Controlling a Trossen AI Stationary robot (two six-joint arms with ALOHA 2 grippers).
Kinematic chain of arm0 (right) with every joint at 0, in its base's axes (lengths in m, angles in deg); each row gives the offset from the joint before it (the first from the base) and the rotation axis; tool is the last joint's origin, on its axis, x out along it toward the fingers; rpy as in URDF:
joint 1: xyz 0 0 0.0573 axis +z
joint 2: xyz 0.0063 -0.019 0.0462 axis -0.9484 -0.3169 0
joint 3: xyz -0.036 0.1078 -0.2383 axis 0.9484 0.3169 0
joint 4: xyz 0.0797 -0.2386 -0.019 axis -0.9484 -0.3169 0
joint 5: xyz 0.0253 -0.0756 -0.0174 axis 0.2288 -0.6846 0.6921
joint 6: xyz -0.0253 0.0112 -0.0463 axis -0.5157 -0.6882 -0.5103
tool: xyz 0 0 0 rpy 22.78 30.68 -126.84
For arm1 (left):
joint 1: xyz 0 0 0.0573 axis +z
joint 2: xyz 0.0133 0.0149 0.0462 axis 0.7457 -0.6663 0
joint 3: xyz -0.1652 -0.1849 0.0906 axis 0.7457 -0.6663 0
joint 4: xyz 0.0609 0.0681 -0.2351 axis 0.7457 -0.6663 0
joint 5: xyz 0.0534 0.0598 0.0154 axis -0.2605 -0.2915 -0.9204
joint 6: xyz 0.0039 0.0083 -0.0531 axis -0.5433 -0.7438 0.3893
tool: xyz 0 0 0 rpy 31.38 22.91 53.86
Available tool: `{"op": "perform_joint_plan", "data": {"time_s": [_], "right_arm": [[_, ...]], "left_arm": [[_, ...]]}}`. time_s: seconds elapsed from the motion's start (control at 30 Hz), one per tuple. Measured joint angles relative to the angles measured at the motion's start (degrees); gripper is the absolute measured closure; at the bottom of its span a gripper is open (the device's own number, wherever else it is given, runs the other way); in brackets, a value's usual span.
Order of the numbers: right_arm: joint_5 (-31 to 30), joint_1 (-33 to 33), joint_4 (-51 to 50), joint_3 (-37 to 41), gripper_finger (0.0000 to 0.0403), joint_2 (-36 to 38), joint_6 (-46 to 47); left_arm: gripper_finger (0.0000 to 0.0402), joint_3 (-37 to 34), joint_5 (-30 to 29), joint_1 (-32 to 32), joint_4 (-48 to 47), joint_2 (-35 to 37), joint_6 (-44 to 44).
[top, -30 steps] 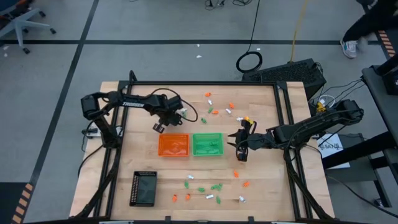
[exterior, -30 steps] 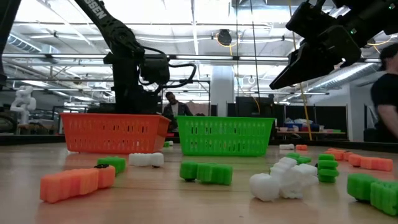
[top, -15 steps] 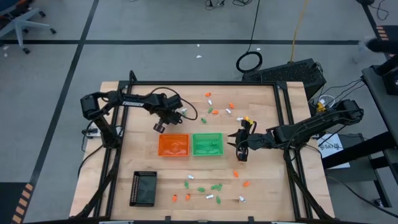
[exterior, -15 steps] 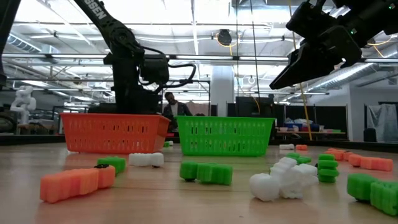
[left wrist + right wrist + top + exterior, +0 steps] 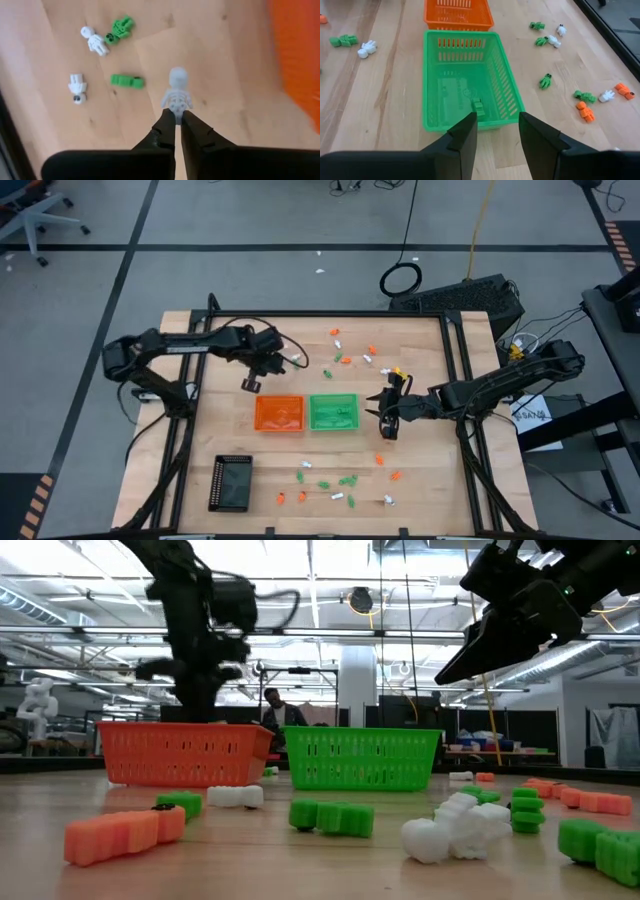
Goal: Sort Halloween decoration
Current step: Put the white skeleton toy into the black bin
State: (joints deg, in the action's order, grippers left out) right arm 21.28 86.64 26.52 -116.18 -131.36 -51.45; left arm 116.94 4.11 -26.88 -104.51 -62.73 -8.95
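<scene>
Wooden tabletop (image 5: 420,480), upper left: small white plastic skeleton figure (image 5: 177,95) is clamped by left gripper (image 5: 175,121), likely for binning; right gripper (image 5: 497,129) is held apart.

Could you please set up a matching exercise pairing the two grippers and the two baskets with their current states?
1. left gripper
2. right gripper
3. green basket
4. orange basket

A. holds a green trinket inside
B. shut on a white skeleton
C. open, over the table beside the green basket
D. sits beyond the green basket in the right wrist view

Pairs: 1-B, 2-C, 3-A, 4-D
</scene>
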Motion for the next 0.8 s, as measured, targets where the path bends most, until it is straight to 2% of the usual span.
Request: {"op": "perform_joint_plan", "data": {"time_s": [0.23, 0.43, 0.7, 0.8], "right_arm": [[0.02, 0.0, 0.09, 0.0, 0.0271, -0.02, 0.62], [0.02, 0.0, 0.14, 0.0, 0.0271, -0.02, 2.65], [-0.03, 0.0, 0.96, 0.0, 0.0271, -0.02, 6.48], [-0.04, 0.0, 1.79, 0.0, 0.0271, -0.02, 6.6]], "left_arm": [[0.0394, 0.0, -0.02, -5.75, -7.23, 9.55, 9.41], [0.0394, 0.0, 0.39, -13.59, -8.45, 16.0, 16.32], [0.0394, 0.0, 0.17, -24.65, -8.13, 21.37, 26.64], [0.0394, 0.0, -1.99, -28.86, -8.2, 22.43, 29.8]]}}
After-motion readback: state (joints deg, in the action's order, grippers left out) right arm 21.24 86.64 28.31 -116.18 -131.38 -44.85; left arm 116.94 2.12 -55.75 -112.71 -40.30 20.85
